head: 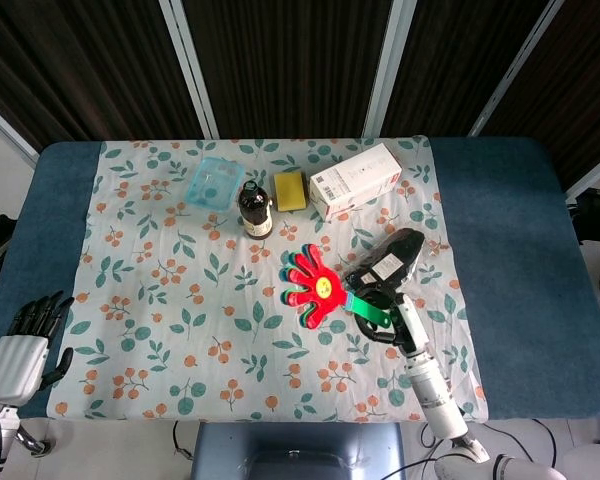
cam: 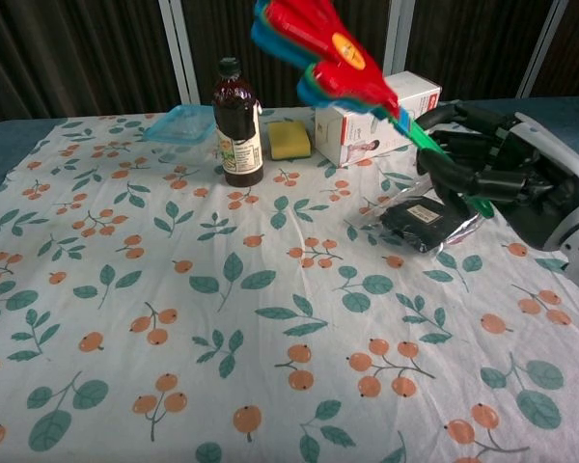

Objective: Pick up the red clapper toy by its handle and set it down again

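**Clapper aloft, handle in the right hand**

The right hand [cam: 507, 178] has its dark fingers wrapped round the green handle [cam: 427, 138] of the red hand-shaped plastic clapper toy [cam: 318, 43]. The toy is off the floral tablecloth [cam: 174, 318], its long axis slanting up and leftward from the hand. Setting it down likely means lowering along that slant. The left hand [head: 20, 350] rests far away, holding nothing, fingers apart.

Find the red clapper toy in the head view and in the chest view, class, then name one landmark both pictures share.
Head view: the red clapper toy sits right of centre, its green handle gripped by the right hand.
Chest view: the toy is at the top centre, lifted off the cloth, slanting down to the right hand.
Shared landmark: the dark bottle beside the yellow sponge.
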Tool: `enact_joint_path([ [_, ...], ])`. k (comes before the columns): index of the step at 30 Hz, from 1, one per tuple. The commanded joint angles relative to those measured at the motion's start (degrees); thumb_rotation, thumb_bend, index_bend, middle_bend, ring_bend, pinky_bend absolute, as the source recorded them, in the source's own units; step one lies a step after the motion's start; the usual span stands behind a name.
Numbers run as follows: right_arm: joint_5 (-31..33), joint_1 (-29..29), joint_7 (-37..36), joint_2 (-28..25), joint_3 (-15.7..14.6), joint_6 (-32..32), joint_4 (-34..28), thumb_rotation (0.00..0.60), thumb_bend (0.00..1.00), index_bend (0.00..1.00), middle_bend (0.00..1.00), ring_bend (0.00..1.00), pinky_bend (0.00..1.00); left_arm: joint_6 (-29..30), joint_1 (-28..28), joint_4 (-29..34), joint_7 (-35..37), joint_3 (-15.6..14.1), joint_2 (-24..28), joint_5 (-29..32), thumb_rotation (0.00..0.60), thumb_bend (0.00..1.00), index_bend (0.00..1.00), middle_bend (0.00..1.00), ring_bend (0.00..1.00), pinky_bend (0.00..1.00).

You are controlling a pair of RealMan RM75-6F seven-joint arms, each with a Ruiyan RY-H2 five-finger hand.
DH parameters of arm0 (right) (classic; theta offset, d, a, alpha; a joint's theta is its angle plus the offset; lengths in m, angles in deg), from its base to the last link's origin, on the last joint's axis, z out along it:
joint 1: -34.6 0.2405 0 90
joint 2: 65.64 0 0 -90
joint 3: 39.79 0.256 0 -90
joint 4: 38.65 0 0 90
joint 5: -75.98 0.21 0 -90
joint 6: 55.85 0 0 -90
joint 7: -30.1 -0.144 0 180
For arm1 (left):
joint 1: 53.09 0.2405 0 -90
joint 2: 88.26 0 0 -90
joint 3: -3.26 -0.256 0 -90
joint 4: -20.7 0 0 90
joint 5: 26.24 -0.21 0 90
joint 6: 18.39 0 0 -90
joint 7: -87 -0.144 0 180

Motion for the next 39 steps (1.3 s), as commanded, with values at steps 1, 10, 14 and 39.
enact_joint_path([
  [1,2.89,3.68,56.93,6.19,-0.10,-8.09,6.06,0.600,0.50,0.91,0.70,0.75,0.92,0.29,0.12,0.00,0.28,-0.09,0.14,-0.26,0.600,0.45,0.00,0.00,0.00,0.10],
  [10,3.25,4.18,59.69,3.52,-1.39,-11.01,0.79,0.600,0.50,0.91,0.70,0.75,0.92,0.85,0.39,0.00,0.52,-0.37,0.17,-0.94,0.600,0.45,0.00,0.00,0.00,0.10],
  [14,2.51,4.42,57.68,5.86,-1.30,-10.05,4.53,0.600,0.50,0.91,0.70,0.75,0.92,0.99,0.41,0.02,0.65,-0.31,0.18,-1.00,0.600,0.45,0.00,0.00,0.00,0.10],
  [39,4.30,-2.49,72.98,-17.83,-5.93,-7.06,-18.54,0.600,0.36,0.00,0.04,0.00,0.09,1.97,0.74,-0.04,0.99,-0.19,0.40,-1.41,0.600,0.45,0.00,0.00,0.00,0.10],
])
